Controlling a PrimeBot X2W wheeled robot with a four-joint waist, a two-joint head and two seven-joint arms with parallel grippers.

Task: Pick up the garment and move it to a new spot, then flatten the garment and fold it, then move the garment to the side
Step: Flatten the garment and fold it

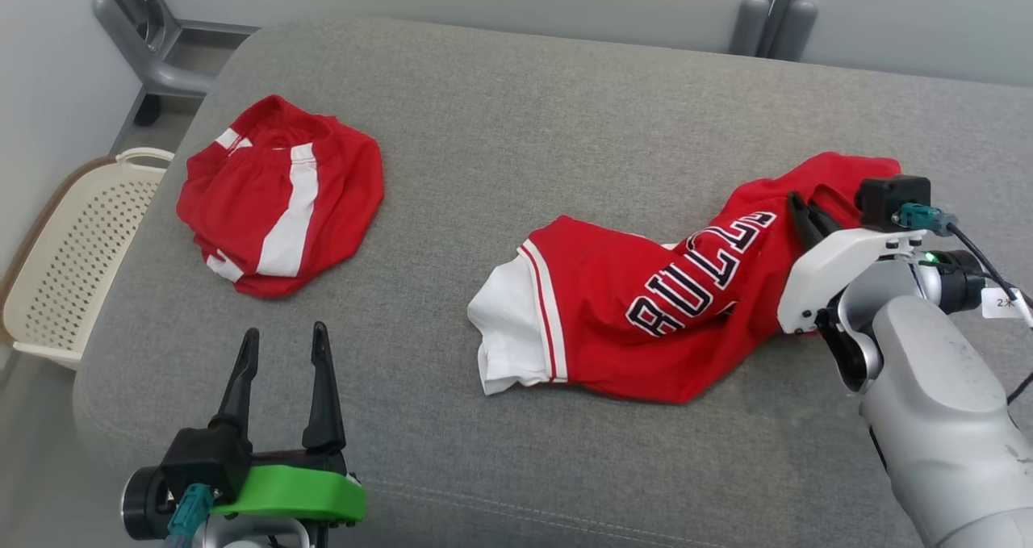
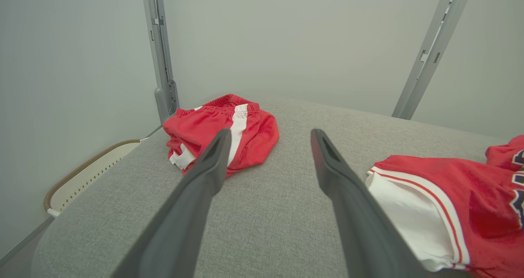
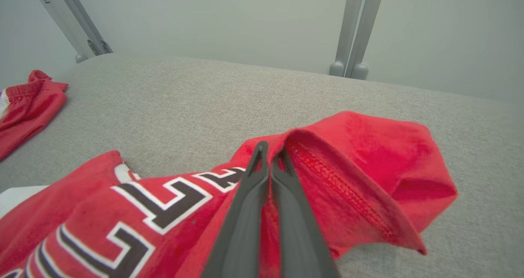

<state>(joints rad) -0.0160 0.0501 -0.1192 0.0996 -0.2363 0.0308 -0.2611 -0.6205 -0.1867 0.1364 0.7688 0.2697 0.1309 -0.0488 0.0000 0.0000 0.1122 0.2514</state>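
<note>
A: Start closest to the robot. What is the left gripper [image 1: 285, 330] doing?

B: It hovers above the near part of the grey cushion [image 1: 516, 104], its 2 dark fingers spread wide with nothing between them. From its own wrist camera, the left gripper [image 2: 271, 132] points across bare cushion, with red cloth off to either side.

A: And the right gripper [image 1: 800, 205]?

B: It is a little farther out, on the robot's right, and reaches into the red jersey [image 1: 646, 314]. The right wrist camera shows the right gripper [image 3: 271, 149] with its fingers pressed together. A stitched hem fold of the jersey [image 3: 368, 155] rises to the tips and is pinched there.

A: Where does the jersey lie?

B: It lies crumpled on the cushion's right half, with dark-and-white lettering facing up. White fabric shows at the end nearest the left gripper, and the left wrist view catches that end of the jersey [image 2: 450, 179].

A: What is beyond that?

B: Red shorts [image 1: 278, 209] with a white stripe sit bundled on the cushion's left side, well apart from the jersey. Past the cushion's left edge and lower down stands a cream perforated basket [image 1: 73, 257]. At the back, 2 grey metal posts [image 1: 767, 15] rise against a pale wall.
</note>
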